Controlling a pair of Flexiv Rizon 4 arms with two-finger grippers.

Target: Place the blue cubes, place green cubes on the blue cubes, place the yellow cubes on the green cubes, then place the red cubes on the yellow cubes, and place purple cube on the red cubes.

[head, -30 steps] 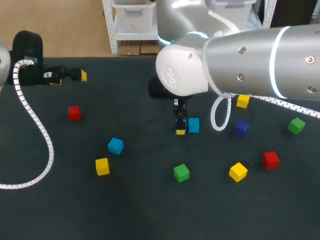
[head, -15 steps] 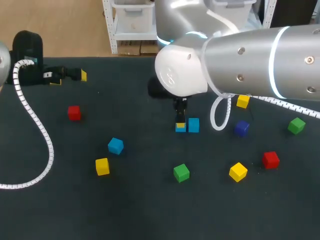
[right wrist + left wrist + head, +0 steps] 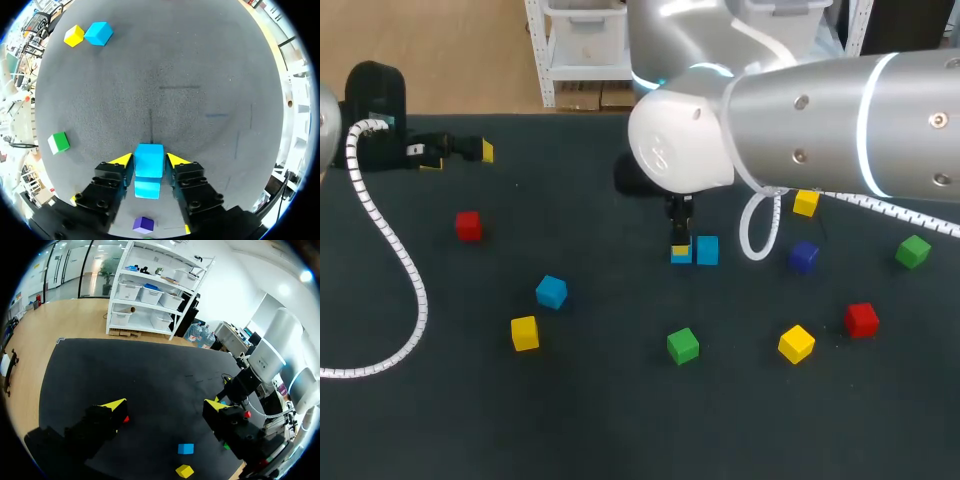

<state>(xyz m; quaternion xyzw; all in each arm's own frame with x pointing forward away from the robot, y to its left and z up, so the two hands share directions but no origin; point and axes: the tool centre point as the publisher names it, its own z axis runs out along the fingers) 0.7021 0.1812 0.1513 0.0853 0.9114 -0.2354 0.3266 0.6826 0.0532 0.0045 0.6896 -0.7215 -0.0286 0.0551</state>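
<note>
Right gripper [image 3: 149,157] hangs over a small blue cube [image 3: 149,162], fingers narrowly apart, one just beside each flank with a sliver of gap, gripping nothing. This cube sits on the dark matte tabletop [image 3: 610,410], with a second blue cube [image 3: 707,250] right against it. A green cube [image 3: 683,345] lies nearer the robot than it, and a purple cube [image 3: 803,256] lies off to its right. Well to its left, by the table's far edge, the left gripper [image 3: 165,405] rests spread wide and empty.
</note>
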